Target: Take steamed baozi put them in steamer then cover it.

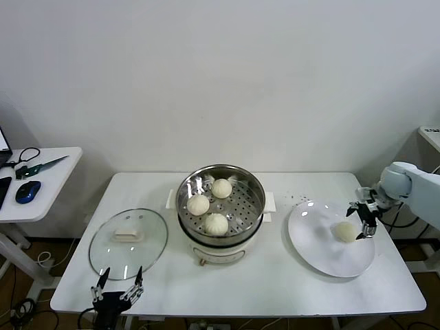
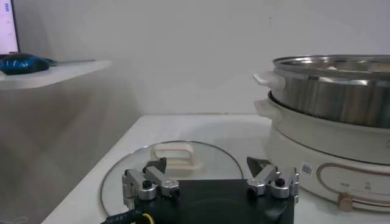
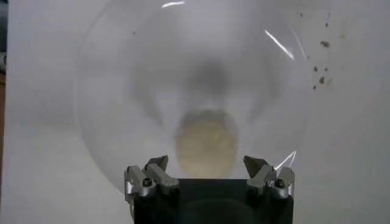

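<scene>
The steel steamer (image 1: 256, 193) on its white base stands mid-table and holds three baozi (image 1: 216, 223) on the perforated tray. It also shows in the left wrist view (image 2: 329, 91). A fourth baozi (image 1: 344, 231) lies on the white plate (image 1: 323, 254) at the right. My right gripper (image 1: 363, 218) is open just right of and above that baozi (image 3: 205, 145), its fingers wide apart on either side of it. The glass cover (image 1: 128, 242) with its white handle (image 2: 177, 156) lies flat on the table at the left. My left gripper (image 1: 118, 285) is open and empty by the cover's near edge.
A side table (image 1: 48, 179) at the far left carries a blue mouse (image 1: 27, 192) and cables. Dark crumbs (image 3: 322, 61) lie on the table beyond the plate. The table's front edge runs just behind my left gripper.
</scene>
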Available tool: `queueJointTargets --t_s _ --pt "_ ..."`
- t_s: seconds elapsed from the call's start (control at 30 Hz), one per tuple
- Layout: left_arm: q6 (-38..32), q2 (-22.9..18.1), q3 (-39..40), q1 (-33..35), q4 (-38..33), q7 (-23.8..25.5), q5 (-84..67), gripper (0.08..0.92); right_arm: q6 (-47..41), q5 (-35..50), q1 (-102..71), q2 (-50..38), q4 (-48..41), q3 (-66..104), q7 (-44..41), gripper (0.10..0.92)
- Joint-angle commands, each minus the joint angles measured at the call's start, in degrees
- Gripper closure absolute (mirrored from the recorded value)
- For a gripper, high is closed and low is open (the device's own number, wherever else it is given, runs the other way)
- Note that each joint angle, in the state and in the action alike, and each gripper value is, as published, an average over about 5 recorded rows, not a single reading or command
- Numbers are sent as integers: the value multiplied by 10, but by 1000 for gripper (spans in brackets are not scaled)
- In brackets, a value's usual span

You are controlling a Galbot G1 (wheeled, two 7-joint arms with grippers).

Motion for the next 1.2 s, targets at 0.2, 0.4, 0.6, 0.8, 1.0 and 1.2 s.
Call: queueJointTargets --t_s 0.2,0.4,0.6,0.8,1.0,1.2 --pt "0 1 0 0 1 0 1 177 -5 -25 -74 34 -57 78 26 264" --pt "3 0 -1 0 -1 0 0 177 -18 -5 -47 20 -29 55 9 333" --pt "5 0 0 -2 -5 -2 1 177 -30 91 63 7 13 -40 -16 363" --pt "4 0 4 -2 -8 -1 5 177 -43 198 249 25 75 -184 -34 373" --pt "5 2 7 0 -14 0 8 177 -81 341 482 101 183 -340 -46 375" --pt "10 8 9 -1 -23 0 5 177 -160 472 574 185 302 -345 -5 372"
